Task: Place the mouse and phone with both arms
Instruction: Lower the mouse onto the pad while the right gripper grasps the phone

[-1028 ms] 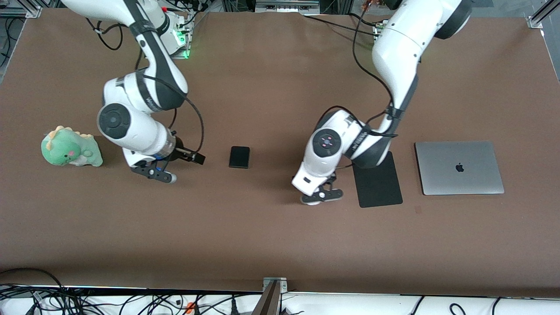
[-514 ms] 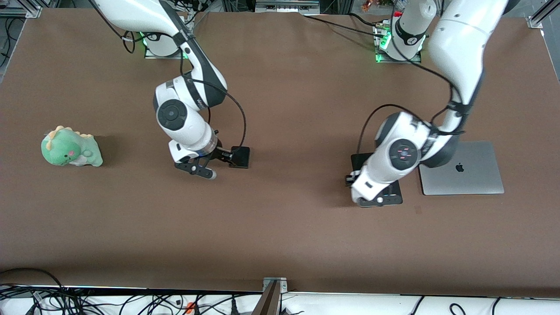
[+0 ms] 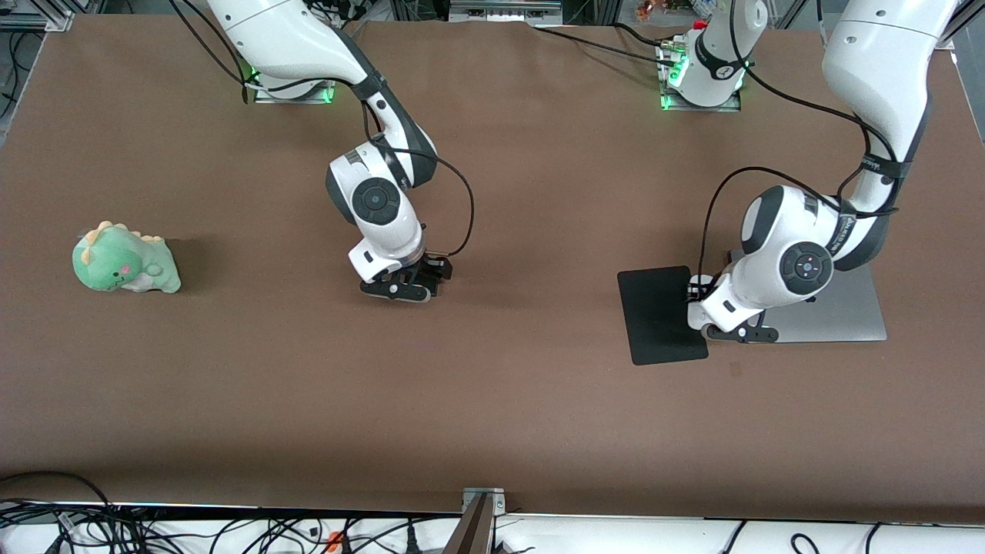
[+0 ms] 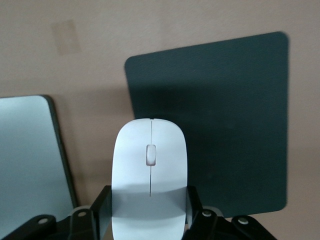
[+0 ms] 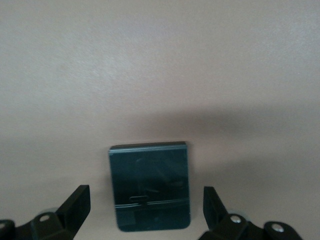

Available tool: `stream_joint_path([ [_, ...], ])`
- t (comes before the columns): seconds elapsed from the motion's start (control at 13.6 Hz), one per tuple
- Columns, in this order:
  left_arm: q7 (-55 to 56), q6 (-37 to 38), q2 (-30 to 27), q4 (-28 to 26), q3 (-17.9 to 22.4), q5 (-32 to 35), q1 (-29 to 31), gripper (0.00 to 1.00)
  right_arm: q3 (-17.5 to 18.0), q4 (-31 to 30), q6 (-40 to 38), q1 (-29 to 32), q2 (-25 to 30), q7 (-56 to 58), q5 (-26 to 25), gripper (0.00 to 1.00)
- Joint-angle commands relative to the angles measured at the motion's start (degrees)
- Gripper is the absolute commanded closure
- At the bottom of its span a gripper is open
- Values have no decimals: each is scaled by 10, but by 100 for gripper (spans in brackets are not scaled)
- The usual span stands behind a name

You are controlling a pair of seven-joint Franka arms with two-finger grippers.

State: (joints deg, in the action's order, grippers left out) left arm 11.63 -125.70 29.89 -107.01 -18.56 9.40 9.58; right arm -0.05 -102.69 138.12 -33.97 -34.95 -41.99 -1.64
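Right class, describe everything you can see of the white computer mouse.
The white oval computer mouse looks like smooth glossy plastic, with a thin centre line and a small grey scroll wheel. It is clamped by its sides in the left hand, held level over the edge of the flat black mouse pad, beside the silver laptop.

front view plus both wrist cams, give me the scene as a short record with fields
left gripper: shut on the mouse, in the air over the gap between mouse pad and laptop
right gripper: open, fingers either side of the phone, not closed on it
phone: flat on the table, mid-table toward the right arm's end
mouse pad: flat, beside the laptop, nothing on it
laptop: closed, toward the left arm's end
plush dinosaur: at the right arm's end, untouched
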Motion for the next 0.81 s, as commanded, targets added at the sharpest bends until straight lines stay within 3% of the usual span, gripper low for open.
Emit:
stream_joint_path([
  [0.0,0,-28,-18,-32,-13,8,6,100,-7,-29,29,-6,8,0,-25,0],
  [0.66,81,-133,45,-24,-15,16,-40,100,-7,-46,94,-14,-9,-3,-24,0],
  [0.73,81,-133,47,-23,-15,16,-40,86,-7,-47,103,-16,-14,-2,-24,0],
])
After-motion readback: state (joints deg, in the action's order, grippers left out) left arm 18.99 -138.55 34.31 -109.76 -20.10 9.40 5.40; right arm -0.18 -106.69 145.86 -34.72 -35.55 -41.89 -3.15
